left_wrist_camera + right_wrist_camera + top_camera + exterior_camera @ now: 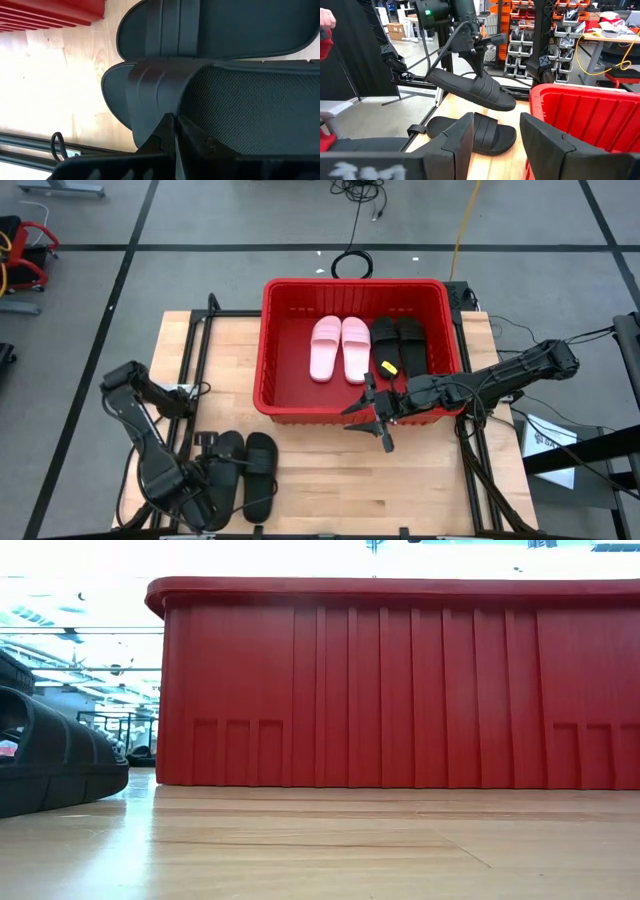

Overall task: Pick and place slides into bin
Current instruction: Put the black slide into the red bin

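The red bin (262,350) stands at the table's far middle. In it lie two pink slides (340,347) and two black slides (398,340), side by side. My left gripper (212,472), at the near left, is shut on a black slide (470,85). A second black slide (261,475) lies flat on the table beside it, sole down. My right gripper (375,417) is open and empty. It hangs over the table just in front of the bin's near wall (400,680). My left gripper pinches the black slide's wide strap (155,95) between its two fingers (165,132), at the strap's side. The fingers come from above, slanting down. The slide is lifted clear of the table and tilted, its end toward the bin lower (507,104).
Bare wood (330,480) lies between the two near slides and my right arm. Black frame rails (195,350) run along the table's left and right sides. In the right wrist view a person's hand and red sleeve (325,30) show beyond the table, with shelves behind.
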Robot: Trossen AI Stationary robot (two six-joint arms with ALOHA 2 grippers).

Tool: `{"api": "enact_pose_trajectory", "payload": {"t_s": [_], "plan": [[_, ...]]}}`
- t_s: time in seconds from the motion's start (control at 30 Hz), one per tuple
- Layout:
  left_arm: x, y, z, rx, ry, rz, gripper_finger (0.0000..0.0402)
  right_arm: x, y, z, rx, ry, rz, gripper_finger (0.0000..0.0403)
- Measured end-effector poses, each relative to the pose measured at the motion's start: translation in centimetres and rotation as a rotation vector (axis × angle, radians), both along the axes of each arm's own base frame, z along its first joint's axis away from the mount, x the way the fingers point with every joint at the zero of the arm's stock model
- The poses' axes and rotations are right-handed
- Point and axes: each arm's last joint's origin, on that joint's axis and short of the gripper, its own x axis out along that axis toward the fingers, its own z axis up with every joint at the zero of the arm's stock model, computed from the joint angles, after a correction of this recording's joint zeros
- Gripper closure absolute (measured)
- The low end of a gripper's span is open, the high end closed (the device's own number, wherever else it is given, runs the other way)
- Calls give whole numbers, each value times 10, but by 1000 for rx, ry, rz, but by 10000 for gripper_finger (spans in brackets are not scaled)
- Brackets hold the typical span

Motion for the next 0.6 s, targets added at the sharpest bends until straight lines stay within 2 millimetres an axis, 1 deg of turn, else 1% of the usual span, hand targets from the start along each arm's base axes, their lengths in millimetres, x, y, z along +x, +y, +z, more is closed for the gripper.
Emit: {"api": "enact_pose_trajectory", "payload": {"t_s": [0.17,0.33,0.6], "plan": [[1,0,16,-31,-47,-41,402,0,-1,0,-8,-1,-46,252],[6,-2,41,-43,-175,-107,401,0,-2,-1,-11,7,-52,252],[10,1,79,-43,-327,-228,401,0,-1,-1,-11,7,-50,252]]}}
